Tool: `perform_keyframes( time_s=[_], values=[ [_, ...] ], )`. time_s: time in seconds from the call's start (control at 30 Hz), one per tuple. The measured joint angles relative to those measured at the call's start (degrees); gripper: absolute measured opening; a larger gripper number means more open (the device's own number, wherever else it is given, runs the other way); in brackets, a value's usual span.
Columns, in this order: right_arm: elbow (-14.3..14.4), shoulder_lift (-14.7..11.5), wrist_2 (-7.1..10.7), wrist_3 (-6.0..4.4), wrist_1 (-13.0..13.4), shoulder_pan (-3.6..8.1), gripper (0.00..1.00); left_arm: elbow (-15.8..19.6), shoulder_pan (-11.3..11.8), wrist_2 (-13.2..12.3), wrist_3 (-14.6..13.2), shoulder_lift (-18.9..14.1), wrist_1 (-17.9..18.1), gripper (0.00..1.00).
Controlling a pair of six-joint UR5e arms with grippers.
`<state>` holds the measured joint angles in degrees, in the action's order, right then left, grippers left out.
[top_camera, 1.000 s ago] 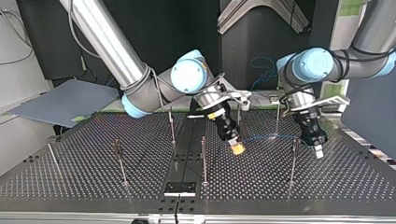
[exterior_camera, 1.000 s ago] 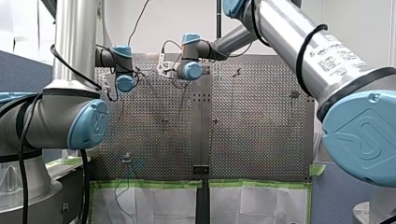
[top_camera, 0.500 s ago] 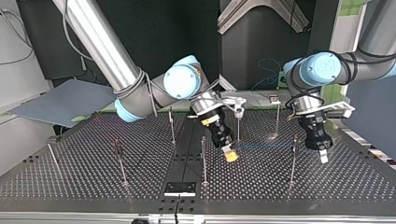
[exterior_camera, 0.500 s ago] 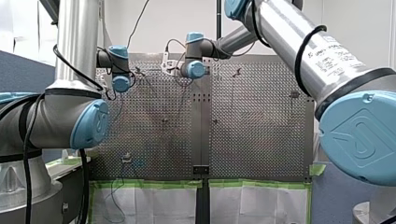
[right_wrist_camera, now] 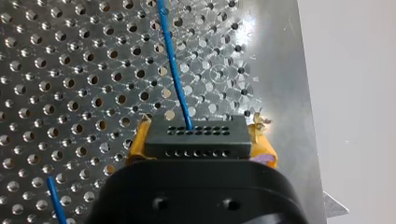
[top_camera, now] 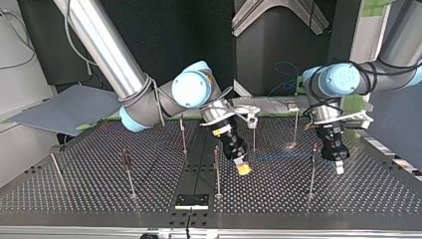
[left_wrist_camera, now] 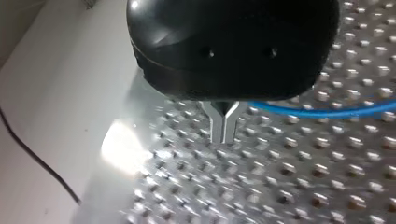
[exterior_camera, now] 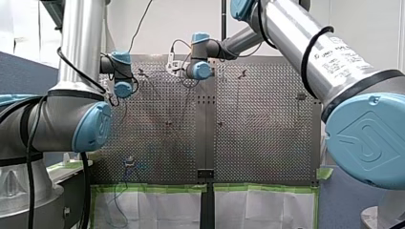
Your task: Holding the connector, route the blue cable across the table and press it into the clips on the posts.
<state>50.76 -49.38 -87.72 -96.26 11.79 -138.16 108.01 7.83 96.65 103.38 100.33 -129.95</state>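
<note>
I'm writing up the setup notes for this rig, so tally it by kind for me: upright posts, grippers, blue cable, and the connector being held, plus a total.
upright posts: 7
grippers: 2, my left gripper and my right gripper
blue cable: 1
black connector, held between my right gripper's yellow pads: 1
Total: 11
</note>
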Motion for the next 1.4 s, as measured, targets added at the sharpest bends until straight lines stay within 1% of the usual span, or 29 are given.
perform_keyframes(
  time_s=[0.07, 0.1, 0.13, 0.17, 0.2, 0.23, 0.27, 0.3, 0.33, 0.4, 0.43, 0.47, 0.57, 0.63, 0.8, 0.9, 1.0, 1.13, 1.3, 1.4],
  values=[
    [0.0, 0.0, 0.0, 0.0, 0.0, 0.01, 0.0, 0.0, 0.17, 0.21, 0.47, 0.6, -0.03, 0.0],
    [0.0, 0.0, 0.0, 0.0, -0.02, 0.01, 0.0, 0.0, 0.26, 0.37, 0.85, 0.84, -0.1, 0.05],
    [0.0, 0.0, 0.0, 0.0, -0.03, 0.02, 0.0, 0.0, 0.3, 0.44, 1.19, 0.96, -0.18, 0.05],
    [0.0, 0.0, 0.0, 0.0, -0.05, 0.02, 0.0, 0.0, 0.34, 0.51, 1.54, 1.04, -0.29, 0.17],
    [0.0, 0.0, 0.0, 0.0, -0.06, 0.03, 0.0, 0.0, 0.38, 0.56, 2.04, 1.11, -0.52, 0.25],
    [0.0, -0.01, 0.0, 0.0, -0.07, 0.03, 0.0, -0.01, 0.41, 0.57, 2.45, 1.14, -0.77, 0.25],
    [0.0, 0.0, 0.0, 0.0, -0.08, 0.02, 0.0, -0.01, 0.44, 0.54, 2.88, 1.15, -1.09, 0.36],
    [0.0, -0.01, 0.0, 0.0, -0.12, 0.01, 0.0, -0.01, 0.48, 0.49, 3.51, 1.15, -1.59, 0.58],
    [0.0, -0.01, 0.01, 0.02, -0.17, 0.0, 0.0, -0.01, 0.51, 0.45, 3.97, 1.14, -1.98, 0.58],
    [0.0, -0.01, 0.0, 0.07, -0.29, -0.06, 0.0, -0.01, 0.55, 0.38, 4.8, 1.06, -2.99, 0.83],
    [0.0, -0.01, 0.0, 0.08, -0.34, -0.1, 0.0, -0.01, 0.56, 0.33, 4.99, 0.95, -3.42, 0.83],
    [0.0, 0.0, 0.0, 0.08, -0.38, -0.14, 0.0, -0.01, 0.56, 0.24, 5.16, 0.78, -3.86, 1.0],
    [0.0, 0.0, 0.0, 0.12, -0.49, -0.29, 0.0, -0.01, 0.61, -0.04, 5.72, -0.06, -5.37, 1.0],
    [0.0, 0.0, 0.0, 0.13, -0.58, -0.35, 0.0, -0.03, 0.7, 0.25, 6.37, -0.82, -6.31, 1.0],
    [0.0, 0.01, -0.05, 0.1, -0.87, -0.51, 0.0, 0.05, 0.44, 2.24, 8.27, -3.25, -8.9, 1.0],
    [0.0, 0.01, -0.14, 0.07, -0.97, -0.59, 0.0, 0.18, 0.24, 2.74, 8.56, -4.08, -10.22, 1.0],
    [0.0, 0.01, -0.34, 0.03, -1.14, -0.68, 0.0, 0.58, -0.03, 2.89, 8.21, -4.76, -11.78, 1.0],
    [0.0, 0.01, -0.66, 0.01, -1.3, -0.71, 0.0, 1.84, -0.52, 2.21, 8.06, -6.24, -13.85, 1.0],
    [0.0, 0.01, -1.01, 0.0, -1.47, -0.72, 0.0, 3.88, -1.08, 1.19, 8.77, -8.29, -16.44, 1.0],
    [0.01, 0.02, -1.14, 0.0, -1.58, -0.71, 0.0, 4.75, -1.43, 0.5, 8.97, -8.93, -17.85, 1.0]
  ],
)
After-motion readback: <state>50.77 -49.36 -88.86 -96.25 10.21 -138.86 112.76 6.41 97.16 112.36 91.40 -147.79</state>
